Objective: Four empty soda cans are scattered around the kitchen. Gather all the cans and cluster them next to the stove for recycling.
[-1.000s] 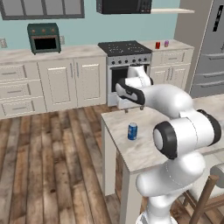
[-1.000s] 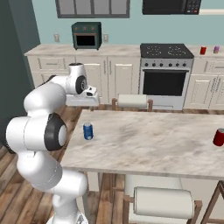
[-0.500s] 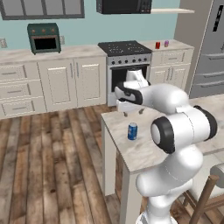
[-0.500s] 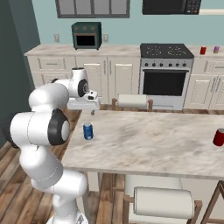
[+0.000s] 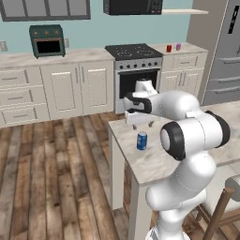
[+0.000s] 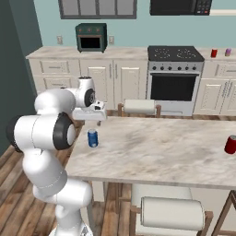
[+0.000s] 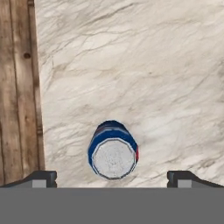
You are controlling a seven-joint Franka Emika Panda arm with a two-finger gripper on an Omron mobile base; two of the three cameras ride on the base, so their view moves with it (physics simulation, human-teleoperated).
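the blue can [image 5: 142, 140] is seen upright near the left corner of the marble island [image 5: 154, 159], its long axis vertical. the gripper [image 5: 142, 124] is held directly above it, fingers spread wide apart, nothing clamped. in the hand view the can [image 7: 113, 150] is centred between the two fingertips [image 7: 41, 178], so a straight descent seems called for. the stove [image 6: 175, 54] lies well apart, across the aisle. compared with a second ago, the hand has been lowered toward the can.

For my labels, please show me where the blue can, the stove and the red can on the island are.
blue can [image 7: 113, 152], hand view, silvery top.
stove [image 6: 176, 54], right base view, black cooktop.
red can on the island [image 6: 230, 144], right base view, its side.
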